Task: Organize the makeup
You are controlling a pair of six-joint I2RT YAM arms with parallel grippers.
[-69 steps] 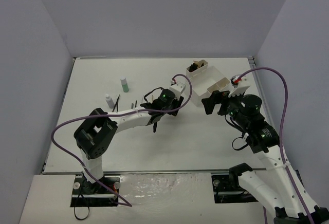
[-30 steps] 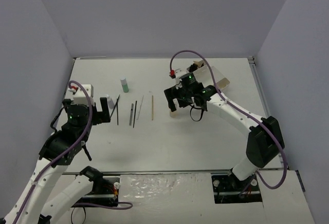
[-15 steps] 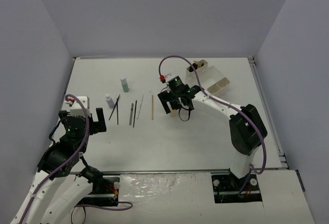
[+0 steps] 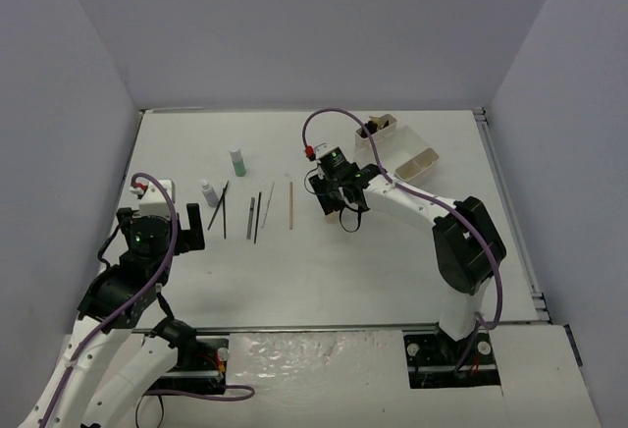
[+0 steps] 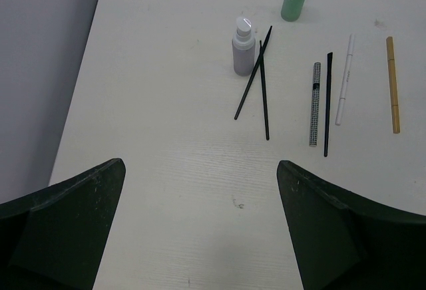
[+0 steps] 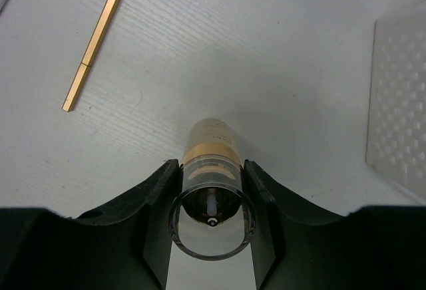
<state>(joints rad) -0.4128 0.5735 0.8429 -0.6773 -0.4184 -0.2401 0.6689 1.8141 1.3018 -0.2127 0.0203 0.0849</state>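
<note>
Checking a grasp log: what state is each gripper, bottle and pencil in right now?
left gripper: jaws open, empty.
amber bottle: upright, clear cap on, gripped.
right gripper: jaws closed on the amber bottle.
green bottle: standing upright.
grey bottle: upright, capped.
gold pencil: lying flat.

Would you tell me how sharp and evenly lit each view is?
Top external: even, soft light, only faint shadows on the table. Left wrist: the pencils are crisp, the left fingers dark and featureless. Right wrist: the amber bottle throws a soft shadow, its clear cap is slightly blurred near the lens, the right fingers nearly black.
</note>
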